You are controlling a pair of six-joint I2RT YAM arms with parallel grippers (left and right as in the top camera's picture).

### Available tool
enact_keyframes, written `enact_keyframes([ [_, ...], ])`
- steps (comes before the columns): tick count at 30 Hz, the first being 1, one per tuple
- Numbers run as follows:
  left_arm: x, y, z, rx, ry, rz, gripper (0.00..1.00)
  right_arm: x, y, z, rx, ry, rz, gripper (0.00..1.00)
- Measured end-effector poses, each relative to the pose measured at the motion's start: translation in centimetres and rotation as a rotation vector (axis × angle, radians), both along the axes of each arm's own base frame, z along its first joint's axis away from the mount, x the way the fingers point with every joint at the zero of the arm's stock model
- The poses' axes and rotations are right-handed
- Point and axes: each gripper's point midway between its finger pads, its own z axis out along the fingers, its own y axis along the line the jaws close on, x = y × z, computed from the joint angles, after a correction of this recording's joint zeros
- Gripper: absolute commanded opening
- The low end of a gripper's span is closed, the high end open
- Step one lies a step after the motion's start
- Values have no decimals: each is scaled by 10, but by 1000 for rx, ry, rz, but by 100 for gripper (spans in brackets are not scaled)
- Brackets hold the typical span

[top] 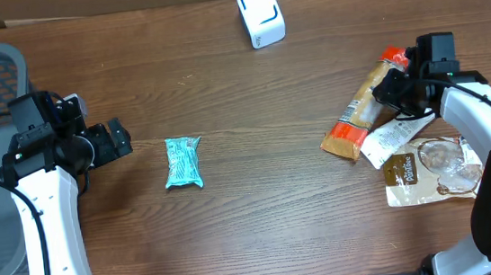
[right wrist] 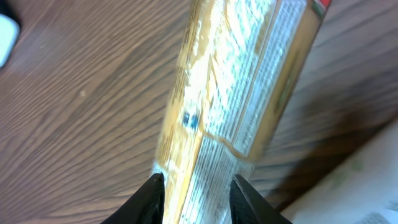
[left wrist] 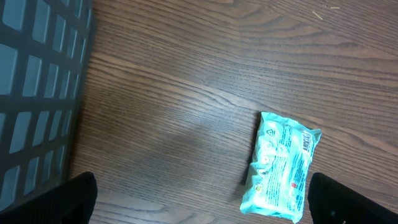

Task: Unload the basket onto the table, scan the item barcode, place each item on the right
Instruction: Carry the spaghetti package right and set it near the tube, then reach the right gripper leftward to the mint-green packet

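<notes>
Long snack packet (top: 362, 108) lying on counter (top: 260, 199), far right. Likely light, crinkly, slippery, easily crushed; best pinched across narrow width. Right fingers (right wrist: 152, 199) partly open astride it, no hold evident. Left fingers (left wrist: 74, 199) wide open, empty.

Three eyes: one overhead, one on each wrist.
The overhead looks straight down over the whole tabletop (top: 260, 199); the left wrist looks down from nearer, sharing the teal packet (left wrist: 281, 167) with it; the right wrist sits tight against the orange packet (right wrist: 236, 93).
</notes>
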Motion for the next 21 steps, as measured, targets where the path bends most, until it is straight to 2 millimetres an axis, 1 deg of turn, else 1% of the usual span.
enact_keyframes([
  [2, 0, 0, 0, 0, 0, 0, 100, -3, -7, -2, -9, 14, -18, 40],
  [5, 0, 0, 0, 0, 0, 0, 99, -11, -16, -3, -17, 57, -42, 46],
  [8, 0, 0, 0, 0, 0, 0, 100, -15, -20, 5, -23, 80, -51, 49],
  [10, 0, 0, 0, 0, 0, 0, 99, -14, -19, 19, -22, 77, -49, 52],
  [12, 0, 0, 0, 0, 0, 0, 99, -11, -16, 40, -11, 49, -40, 55],
  [15, 0, 0, 0, 0, 0, 0, 100, -4, 1, 78, 53, -41, 27, 56],
  [16, 0, 0, 0, 0, 0, 0, 100, -3, 12, 91, 92, -77, 72, 56],
  [17, 0, 0, 0, 0, 0, 0, 100, -5, 32, 106, 158, -121, 156, 59],
  [18, 0, 0, 0, 0, 0, 0, 100, -6, 37, 109, 176, -128, 174, 59],
  [19, 0, 0, 0, 0, 0, 0, 99, -8, 51, 115, 218, -146, 231, 59],
  [21, 0, 0, 0, 0, 0, 0, 100, -14, 78, 121, 276, -158, 323, 60],
])
